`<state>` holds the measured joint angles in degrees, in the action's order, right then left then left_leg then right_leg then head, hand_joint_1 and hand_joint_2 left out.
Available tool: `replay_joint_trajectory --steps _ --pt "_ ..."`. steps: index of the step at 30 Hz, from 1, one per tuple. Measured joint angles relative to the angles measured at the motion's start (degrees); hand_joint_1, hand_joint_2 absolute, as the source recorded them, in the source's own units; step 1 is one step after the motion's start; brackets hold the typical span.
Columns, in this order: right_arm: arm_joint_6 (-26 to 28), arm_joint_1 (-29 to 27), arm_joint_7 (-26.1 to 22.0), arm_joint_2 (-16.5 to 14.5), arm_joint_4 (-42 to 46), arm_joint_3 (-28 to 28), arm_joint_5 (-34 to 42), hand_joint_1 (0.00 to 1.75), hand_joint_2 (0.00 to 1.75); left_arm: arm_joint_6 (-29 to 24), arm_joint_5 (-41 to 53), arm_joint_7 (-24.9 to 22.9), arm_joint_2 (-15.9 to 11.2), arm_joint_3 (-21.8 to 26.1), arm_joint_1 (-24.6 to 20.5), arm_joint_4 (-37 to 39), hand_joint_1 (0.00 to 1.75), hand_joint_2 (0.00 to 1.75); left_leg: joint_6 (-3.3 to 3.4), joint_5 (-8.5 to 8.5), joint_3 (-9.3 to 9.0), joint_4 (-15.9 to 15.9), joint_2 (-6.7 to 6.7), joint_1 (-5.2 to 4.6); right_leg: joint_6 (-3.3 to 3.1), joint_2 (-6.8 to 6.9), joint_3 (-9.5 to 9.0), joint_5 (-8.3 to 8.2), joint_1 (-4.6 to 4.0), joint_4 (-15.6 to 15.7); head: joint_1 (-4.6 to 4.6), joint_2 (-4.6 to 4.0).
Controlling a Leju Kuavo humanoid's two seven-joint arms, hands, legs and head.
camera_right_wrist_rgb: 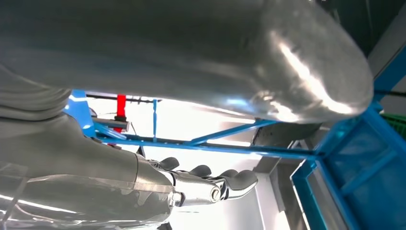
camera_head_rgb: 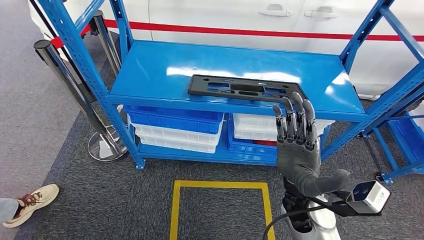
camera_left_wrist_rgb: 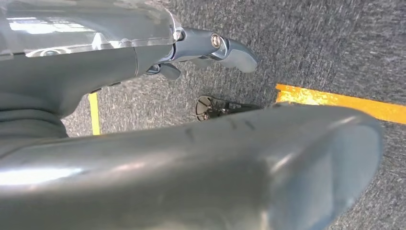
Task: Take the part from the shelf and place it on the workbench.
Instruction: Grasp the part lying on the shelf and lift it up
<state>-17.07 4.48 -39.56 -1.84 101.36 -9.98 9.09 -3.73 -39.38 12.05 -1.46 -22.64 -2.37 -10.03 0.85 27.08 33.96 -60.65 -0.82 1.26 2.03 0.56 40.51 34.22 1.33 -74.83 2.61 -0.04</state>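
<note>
A flat black plastic part (camera_head_rgb: pixel 240 89) with several cut-outs lies on the top board of the blue shelf (camera_head_rgb: pixel 165 65), close to its front edge. My right hand (camera_head_rgb: pixel 297 145) is raised in front of that edge with its fingers straight and together, their tips at the part's right end. It holds nothing. In the right wrist view the right hand (camera_right_wrist_rgb: pixel 191 187) points its fingers toward blue frame bars. My left hand (camera_left_wrist_rgb: pixel 72 76) hangs over grey carpet with its fingers apart and nothing in them.
Blue and white bins (camera_head_rgb: pixel 175 127) fill the lower shelf. A yellow taped square (camera_head_rgb: pixel 220 200) marks the carpet before the shelf. Metal stanchion posts (camera_head_rgb: pixel 75 85) stand at the left, a person's shoe (camera_head_rgb: pixel 30 202) lower left. A white car (camera_head_rgb: pixel 240 20) is behind, another blue rack (camera_head_rgb: pixel 400 130) at right.
</note>
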Motion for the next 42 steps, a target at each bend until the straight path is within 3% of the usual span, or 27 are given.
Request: replay_joint_trajectory --steps 1,2,4,5,7,8,11,15,16,17,19,21,24,26,27,30,31,32,34,36,40,42 --pt "0.00 -0.06 0.00 0.00 -0.11 -0.01 0.01 0.00 0.00 0.05 -0.02 0.16 -0.01 0.00 0.01 0.00 0.00 0.00 0.08 0.02 -0.02 0.00 -0.05 -0.24 -0.35 -0.03 0.47 -0.57 -0.21 -0.54 0.00 0.00" --pt "0.00 -0.09 0.00 0.01 -0.19 -0.01 0.01 0.00 0.00 0.08 -0.02 0.37 -0.01 0.00 0.01 0.00 0.00 0.00 0.14 0.04 -0.10 0.00 -0.13 -0.50 -0.89 -0.10 -0.15 -2.15 -0.50 1.13 0.00 0.00" --pt "-0.01 -0.05 0.00 0.03 -0.22 -0.01 0.03 0.00 0.00 0.16 -0.01 0.74 0.06 0.00 0.00 0.00 0.00 0.00 0.25 0.11 -0.32 0.08 -0.27 -0.82 -2.71 -0.43 -3.49 -6.07 -1.30 8.49 0.04 0.00" --pt "-0.03 -0.04 -0.01 0.04 -0.20 -0.01 0.04 0.00 0.00 0.22 -0.01 0.90 0.09 0.01 -0.04 0.00 0.00 0.00 0.24 0.12 -0.35 0.15 -0.33 -0.91 -3.58 -0.52 -4.95 -7.26 -1.67 11.79 0.09 0.00" --pt "-0.16 -0.01 -0.02 0.04 -0.16 -0.01 0.05 0.00 0.00 0.38 -0.03 1.18 0.18 0.02 -0.08 0.00 0.00 0.00 -0.01 0.01 -0.30 0.41 -0.33 -0.77 -4.63 -0.60 -6.15 -7.74 -2.24 14.75 0.10 0.00" --pt "-0.26 -0.02 -0.02 0.04 -0.14 -0.01 0.05 0.00 0.00 0.43 -0.04 1.31 0.16 0.02 -0.11 0.00 0.00 0.00 -0.25 -0.10 -0.36 0.65 -0.32 -0.79 -4.67 -0.58 -6.24 -7.91 -2.38 15.23 0.06 0.00" --pt "-0.52 0.01 -0.02 0.05 -0.09 0.01 0.05 0.00 0.00 0.50 -0.08 1.67 0.18 0.02 -0.08 0.00 0.00 0.00 -0.94 0.96 -0.27 -0.36 -0.07 -0.99 -4.10 -0.32 -7.66 -8.89 -1.60 17.64 0.03 0.00" --pt "-0.62 -0.20 0.03 0.07 -0.16 0.05 0.05 0.00 0.00 0.60 -0.20 1.95 0.07 0.02 -0.06 0.02 0.00 0.00 -1.99 6.74 5.26 -12.22 0.30 -0.64 -3.77 0.10 -8.11 -9.13 -1.31 18.32 0.07 0.00" --pt "-0.62 -0.28 0.04 0.07 -0.19 0.06 0.05 0.00 0.00 0.63 -0.22 1.98 0.04 0.02 0.00 0.02 0.00 0.00 -2.25 6.67 5.83 -13.35 0.37 -0.50 -3.65 0.11 -8.03 -9.04 -1.25 18.14 0.07 0.00" --pt "-0.63 -0.34 0.04 0.07 -0.20 0.06 0.05 0.00 0.00 0.65 -0.24 2.01 0.01 0.02 0.03 0.02 0.00 0.00 -2.51 5.49 5.30 -12.29 0.43 -0.34 -3.45 0.10 -7.97 -8.90 -1.14 17.89 0.08 0.00" --pt "-0.65 -0.40 0.04 0.07 -0.21 0.07 0.05 0.00 0.00 0.74 -0.47 2.15 -0.08 0.04 0.03 0.02 0.00 0.00 -2.90 1.97 1.79 -5.39 0.59 0.04 -2.77 0.08 -7.82 -8.39 -0.90 17.02 0.08 0.00" --pt "-0.74 -0.38 0.06 0.07 -0.21 0.08 0.07 0.00 0.00 1.04 -1.04 2.36 -0.11 0.15 -0.05 0.02 0.00 0.00 -2.30 0.43 -0.69 -0.29 0.47 0.12 -2.00 0.05 -7.36 -7.84 -1.01 15.86 -0.02 0.00" --pt "-1.13 -0.38 0.04 0.07 -0.27 0.09 0.11 0.00 0.00 1.68 -1.92 2.47 -0.11 0.61 0.00 0.02 0.00 0.00 -0.68 0.40 -0.63 0.20 0.23 -0.15 -1.31 0.00 -6.88 -7.75 -1.10 15.35 -0.24 0.00" --pt "-1.28 -0.33 0.04 0.10 -0.29 0.16 0.14 0.00 0.00 1.93 -2.13 2.49 -0.15 0.91 0.04 0.02 0.00 0.00 -0.02 0.14 -0.58 0.36 0.28 -0.06 -0.87 -0.07 -6.26 -6.63 -0.90 13.94 -0.30 0.00" --pt "-1.33 -0.30 0.04 0.13 -0.31 0.19 0.16 0.00 0.00 2.04 -2.24 2.50 -0.16 1.02 0.03 0.02 0.00 0.00 0.25 0.04 -0.53 0.44 0.30 0.02 -0.60 -0.11 -5.27 -5.25 -0.81 11.78 -0.36 0.00" --pt "-1.40 -0.35 0.04 0.19 -0.60 0.20 0.21 0.00 0.00 2.49 -2.67 2.50 -0.16 1.25 0.04 0.02 0.00 0.00 0.51 0.02 -0.32 0.43 0.32 -0.09 -0.05 -0.19 -0.25 -0.59 -0.63 1.42 -0.46 0.00" --pt "-1.40 -0.38 0.04 0.20 -0.73 0.20 0.22 0.00 0.00 2.64 -2.77 2.50 -0.16 1.34 0.06 0.02 0.00 0.00 0.53 0.03 -0.30 0.43 0.31 -0.15 -0.07 -0.21 0.71 -0.47 -0.62 -0.31 -0.46 0.00" --pt "-1.40 -0.38 0.04 0.20 -0.82 0.19 0.22 0.00 0.00 2.76 -2.85 2.50 -0.17 1.43 0.07 0.02 0.00 0.00 0.53 0.04 -0.34 0.43 0.26 -0.21 -0.25 -0.24 0.54 -1.53 -0.64 0.26 -0.46 0.00" --pt "-1.39 -0.28 0.04 0.24 -0.88 0.19 0.22 0.00 0.00 2.93 -2.93 2.50 -0.16 1.56 0.04 0.02 0.00 0.00 0.52 0.08 -0.56 0.45 0.14 -0.34 -1.13 -0.39 -2.64 -5.56 -0.95 7.11 -0.46 0.00" --pt "-1.38 -0.10 0.03 0.27 -0.89 0.19 0.23 0.00 0.00 3.02 -2.94 2.51 -0.05 1.61 -0.02 0.02 0.00 0.00 0.33 0.12 -0.63 0.56 0.07 -0.50 -2.17 -0.46 -5.78 -7.86 -1.46 13.75 -0.48 0.00" --pt "-1.34 0.01 0.04 0.28 -0.87 0.18 0.23 0.00 0.00 3.14 -2.93 2.51 0.09 1.73 -0.07 0.02 0.00 0.00 -0.92 0.33 -1.07 1.25 0.22 -0.41 -3.11 -0.42 -7.08 -7.83 -1.67 16.66 -0.60 0.00" --pt "-1.32 0.04 0.09 0.28 -0.85 0.14 0.20 0.00 0.00 3.22 -2.92 2.52 0.08 1.83 -0.09 0.02 0.00 0.00 -1.39 1.61 -0.26 -1.14 0.39 -0.52 -3.51 -0.32 -8.33 -7.99 -1.28 18.10 -0.56 0.00"
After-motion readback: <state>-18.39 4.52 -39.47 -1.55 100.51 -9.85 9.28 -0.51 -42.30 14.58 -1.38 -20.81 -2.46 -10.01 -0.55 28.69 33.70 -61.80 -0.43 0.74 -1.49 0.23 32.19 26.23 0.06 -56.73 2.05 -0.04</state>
